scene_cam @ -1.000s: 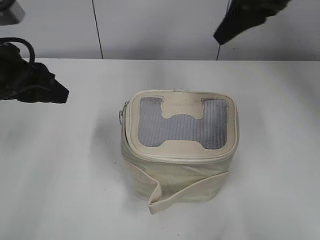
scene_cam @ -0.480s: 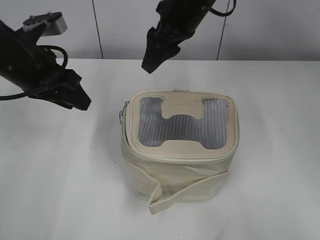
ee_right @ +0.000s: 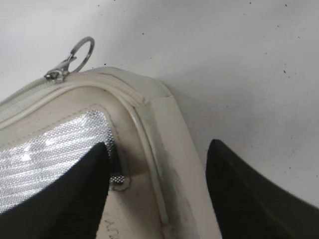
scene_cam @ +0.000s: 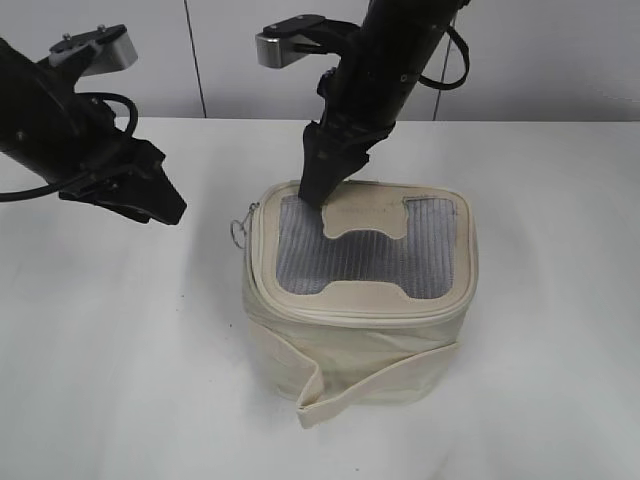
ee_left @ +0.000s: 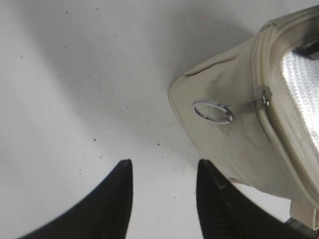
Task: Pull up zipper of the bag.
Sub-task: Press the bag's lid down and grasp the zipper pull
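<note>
Our right gripper has dropped, jaws wide, onto the bag lid; left gripper, half-open and empty, nears the ringed zipper pull.

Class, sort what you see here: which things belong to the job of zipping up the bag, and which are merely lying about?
Belong to the job:
- bag
- zipper with ring pull
- left gripper, fingers apart
- right gripper, fingers apart over the lid's rim

Merely about:
- loose strap
- white table
</note>
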